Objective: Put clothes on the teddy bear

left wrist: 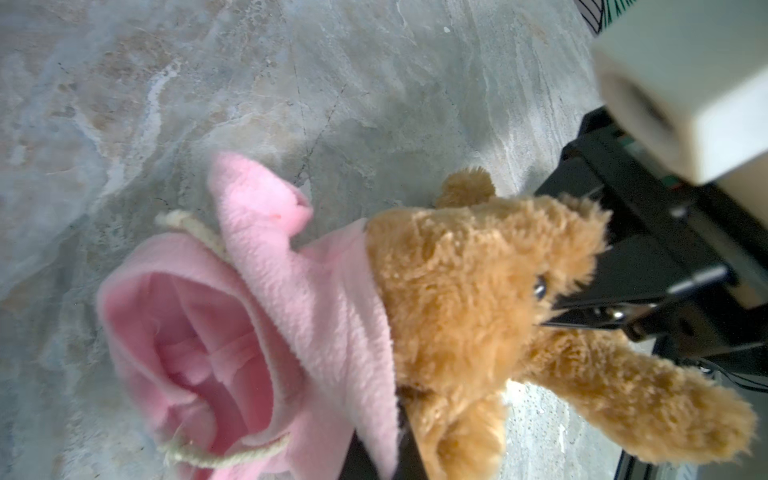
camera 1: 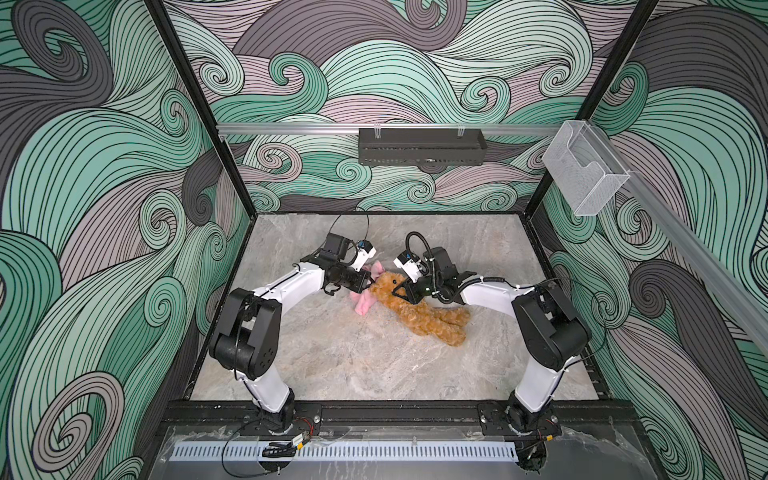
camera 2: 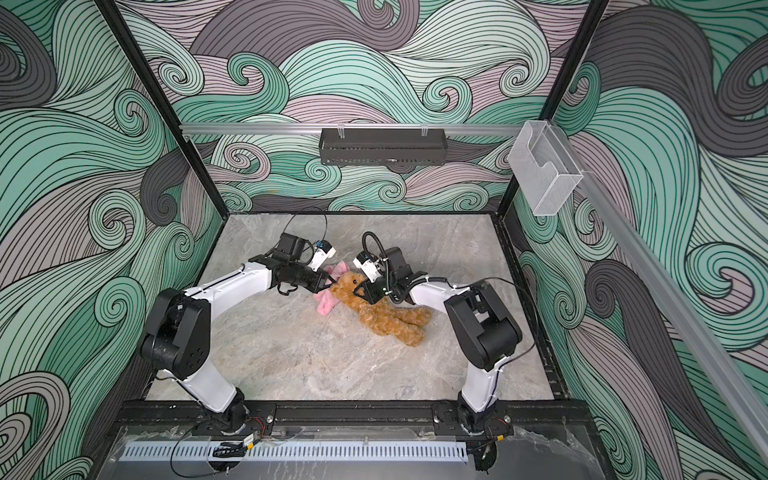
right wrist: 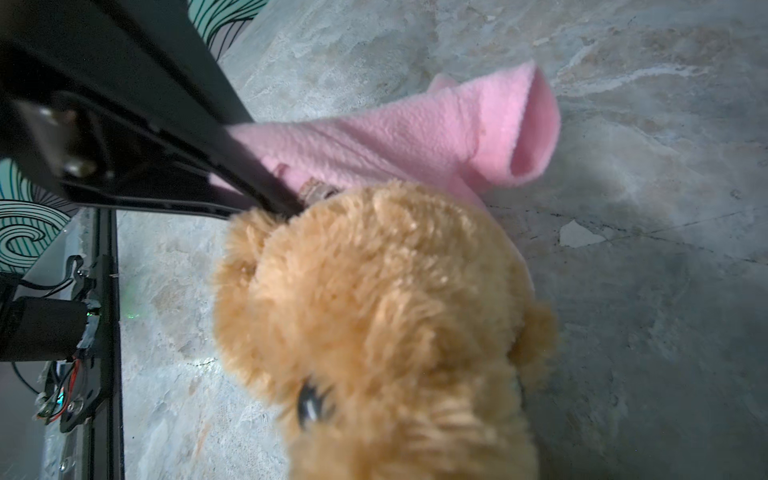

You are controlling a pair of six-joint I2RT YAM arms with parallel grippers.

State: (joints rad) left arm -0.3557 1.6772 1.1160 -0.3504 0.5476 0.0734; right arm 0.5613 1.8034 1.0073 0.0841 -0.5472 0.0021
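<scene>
Left pincer (camera 1: 368, 285) clamped shut on pink fleece garment (camera 1: 362, 305), 9 o'clock of teddy bear (camera 1: 424, 318) head; right pincer (camera 1: 400, 291) at its face, grip unclear.

High overviews; wrist cameras close on teddy bear (left wrist: 478, 291).

A black perforated metal tray (camera 1: 422, 146) hangs from an aluminium rail (camera 1: 291, 128) at the upper centre in both top views. A white wire-mesh holder (camera 1: 584, 170) sits at upper right. The grey marble-patterned tabletop (camera 1: 332, 353) fills the middle, and a slotted grey cable duct (camera 1: 345, 451) runs along the bottom edge. Swirling green-and-grey wave walls (camera 1: 104, 166) surround it.
</scene>
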